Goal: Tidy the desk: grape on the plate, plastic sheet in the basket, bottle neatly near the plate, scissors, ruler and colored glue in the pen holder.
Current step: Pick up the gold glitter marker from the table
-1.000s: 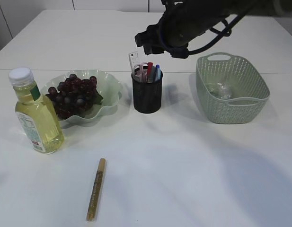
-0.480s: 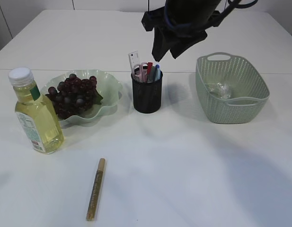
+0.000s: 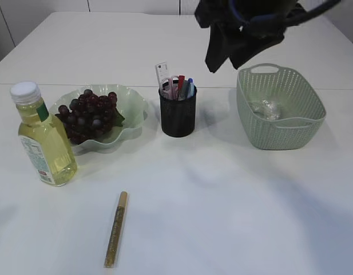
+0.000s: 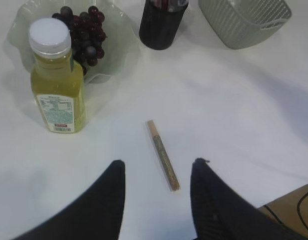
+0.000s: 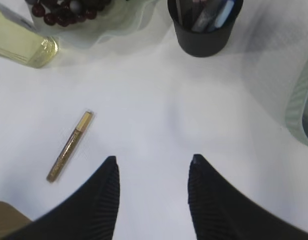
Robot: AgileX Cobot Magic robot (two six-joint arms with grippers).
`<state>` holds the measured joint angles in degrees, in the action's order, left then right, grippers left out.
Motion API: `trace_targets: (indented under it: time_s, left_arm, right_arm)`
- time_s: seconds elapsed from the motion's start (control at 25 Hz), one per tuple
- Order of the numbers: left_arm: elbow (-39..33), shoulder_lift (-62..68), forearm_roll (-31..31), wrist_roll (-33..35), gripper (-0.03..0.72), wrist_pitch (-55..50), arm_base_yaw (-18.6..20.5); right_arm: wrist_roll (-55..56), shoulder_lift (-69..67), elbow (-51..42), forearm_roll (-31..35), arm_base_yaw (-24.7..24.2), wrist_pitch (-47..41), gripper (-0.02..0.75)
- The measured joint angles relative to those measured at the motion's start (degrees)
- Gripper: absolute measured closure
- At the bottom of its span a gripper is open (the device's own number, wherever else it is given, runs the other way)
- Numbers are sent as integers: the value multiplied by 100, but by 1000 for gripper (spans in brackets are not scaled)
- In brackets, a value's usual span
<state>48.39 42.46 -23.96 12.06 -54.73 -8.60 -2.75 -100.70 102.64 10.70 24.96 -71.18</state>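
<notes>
One item is left out of place: the glue [image 3: 116, 229], a gold stick lying flat on the bare table [image 3: 222, 206], well in front of the plate [image 3: 133, 109] and the bottle [image 3: 43, 137]. The grapes [image 3: 87, 114] sit on the plate, the bottle stands upright just beside it, the crumpled plastic [image 3: 266, 109] lies in the basket [image 3: 279, 106], and the holder [image 3: 177, 112] already carries the ruler [image 3: 161, 72], the scissors [image 3: 174, 83] and some pens.

The step in hand, as it appears, is fetching the glue. It lies nearly lengthwise toward the camera, slightly tilted, so a good pick would turn the jaws across its narrow width, come straight down over its middle and close gently, as a thin round stick may roll away. It should then be tipped upright and lowered into a free gap in the crowded holder, clear of the ruler.

The left gripper [image 4: 156, 167] hovers above the table with its jaws spread about halfway, empty; the glue lies below, between the fingertips in its view. The right gripper [image 5: 151, 162] is raised high near the basket, jaws likewise spread about halfway, holding and touching nothing.
</notes>
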Motion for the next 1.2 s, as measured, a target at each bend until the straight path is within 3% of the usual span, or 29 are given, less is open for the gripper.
trace_targets:
  time_s: [0.48,0.68,0.96,1.2]
  left_arm:
    - [949,205,-227,187,337,-35,0]
    - [1447,631,-263,187,337,-164,-168]
    - [2135,1691,-79,-106,337,-110,-1174]
    - [2514,2979,1869,-1940,338,-183,-2526]
  right_arm:
    - [84,2172,-2452,-18,0,-9,373]
    - [94,2619,-2990,-18,0,-12,373]
    - [106,2654,-3032,-36,0,-22,373]
    - [92,2654,-3032,-160,0,-22,373]
